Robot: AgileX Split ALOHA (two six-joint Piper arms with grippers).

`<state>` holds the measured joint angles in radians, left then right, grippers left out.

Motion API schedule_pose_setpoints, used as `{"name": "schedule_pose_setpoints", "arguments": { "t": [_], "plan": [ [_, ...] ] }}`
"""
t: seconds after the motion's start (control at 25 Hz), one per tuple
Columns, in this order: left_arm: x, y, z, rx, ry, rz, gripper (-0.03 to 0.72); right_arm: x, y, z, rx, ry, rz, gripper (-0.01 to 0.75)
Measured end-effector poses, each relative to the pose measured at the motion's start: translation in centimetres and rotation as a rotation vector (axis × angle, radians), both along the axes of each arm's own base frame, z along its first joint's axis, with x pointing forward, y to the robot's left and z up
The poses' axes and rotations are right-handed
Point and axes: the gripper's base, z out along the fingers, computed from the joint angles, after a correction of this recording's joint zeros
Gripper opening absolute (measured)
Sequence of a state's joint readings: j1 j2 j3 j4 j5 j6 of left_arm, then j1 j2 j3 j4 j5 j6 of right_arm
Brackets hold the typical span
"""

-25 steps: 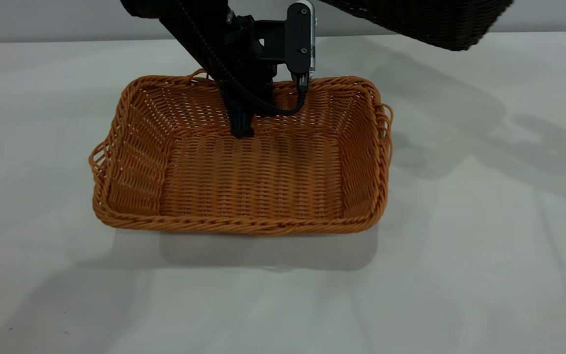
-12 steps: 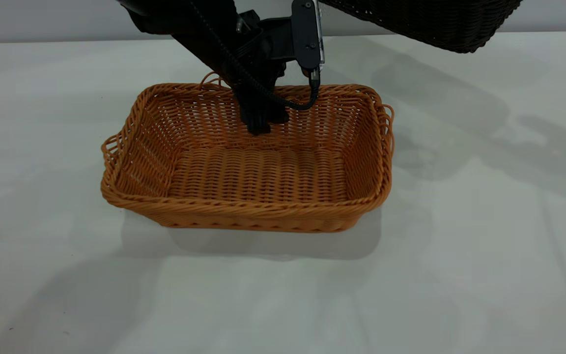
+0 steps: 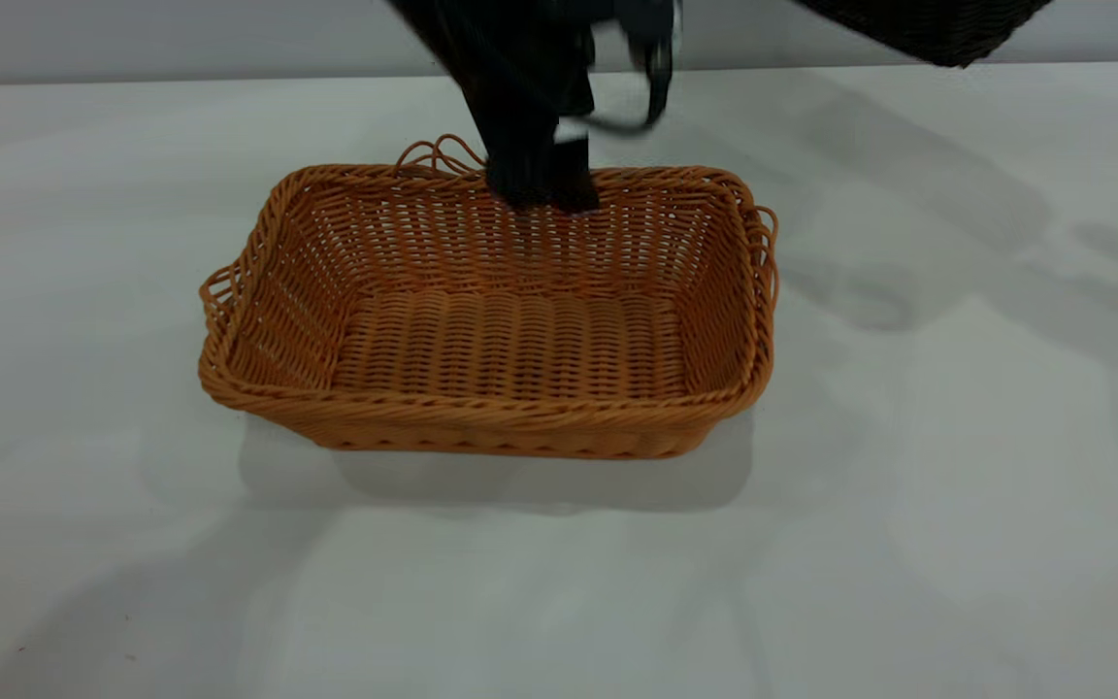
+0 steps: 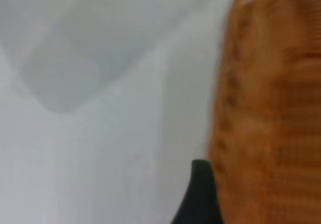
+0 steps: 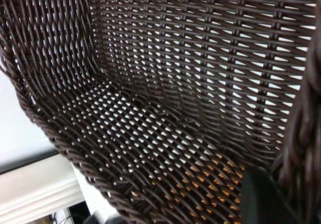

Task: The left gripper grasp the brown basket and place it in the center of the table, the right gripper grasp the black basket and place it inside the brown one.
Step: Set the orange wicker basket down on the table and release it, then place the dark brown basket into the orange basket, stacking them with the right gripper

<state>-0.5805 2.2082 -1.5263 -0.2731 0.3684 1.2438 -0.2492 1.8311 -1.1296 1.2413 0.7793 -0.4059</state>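
The brown basket (image 3: 510, 320) stands flat on the table (image 3: 908, 544), near its middle. My left gripper (image 3: 544, 194) is blurred, just above the basket's far rim, with its fingers apart and nothing between them. In the left wrist view one black finger (image 4: 198, 196) shows beside the basket's outer wall (image 4: 271, 113). The black basket (image 3: 937, 24) hangs in the air at the far right, mostly out of the exterior view. My right gripper (image 5: 288, 194) is shut on its braided rim (image 5: 306, 128); the brown basket shows orange through the black weave.
Bare tabletop lies all round the brown basket. Loose strand loops (image 3: 433, 155) stick up from its far rim, with more at its left end (image 3: 214, 291) and right end (image 3: 768, 233). A grey wall runs behind the table.
The brown basket went from tilted to flat on the table and has stayed put. My left gripper has let go and risen from inside it. The black basket has moved up and right.
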Motion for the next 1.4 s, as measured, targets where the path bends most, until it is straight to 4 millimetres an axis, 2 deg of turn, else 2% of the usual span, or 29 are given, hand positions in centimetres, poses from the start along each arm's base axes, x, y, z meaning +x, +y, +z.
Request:
{"name": "schedule_pose_setpoints", "arguments": {
  "t": [0.16,0.28,0.52,0.72,0.88,1.08,1.24,1.4],
  "plan": [
    [-2.8,1.1,6.4,0.013,0.145,0.009,0.529,-0.2,0.5,-0.1,-0.022,-0.004,0.054,0.087],
    [-5.1,2.4,11.7,0.003,0.177,0.005,0.507,-0.3,1.8,-0.4,-0.025,-0.004,0.137,0.087],
    [-9.9,5.4,22.2,-0.106,0.02,-0.02,0.496,-0.5,5.4,-2.1,0.007,0.025,0.345,0.087],
    [-13.3,7.8,27.9,-0.208,-0.15,-0.023,0.495,-1.5,9.4,-2.7,-0.022,0.039,0.535,0.087],
    [-15.2,9.0,30.4,-0.261,-0.231,-0.023,0.495,-2.2,12.8,-2.9,-0.049,0.035,0.631,0.087],
    [-15.6,9.3,30.9,-0.273,-0.249,-0.023,0.495,-2.8,16.4,-3.1,-0.11,0.004,0.683,0.087],
    [-15.6,9.3,30.9,-0.272,-0.249,-0.023,0.494,-2.8,16.8,-4.3,-0.138,0.026,0.707,0.087],
    [-15.6,9.3,30.9,-0.272,-0.249,-0.023,0.494,-2.6,16.8,-6.9,-0.142,0.093,0.712,0.087]
  ]
}}
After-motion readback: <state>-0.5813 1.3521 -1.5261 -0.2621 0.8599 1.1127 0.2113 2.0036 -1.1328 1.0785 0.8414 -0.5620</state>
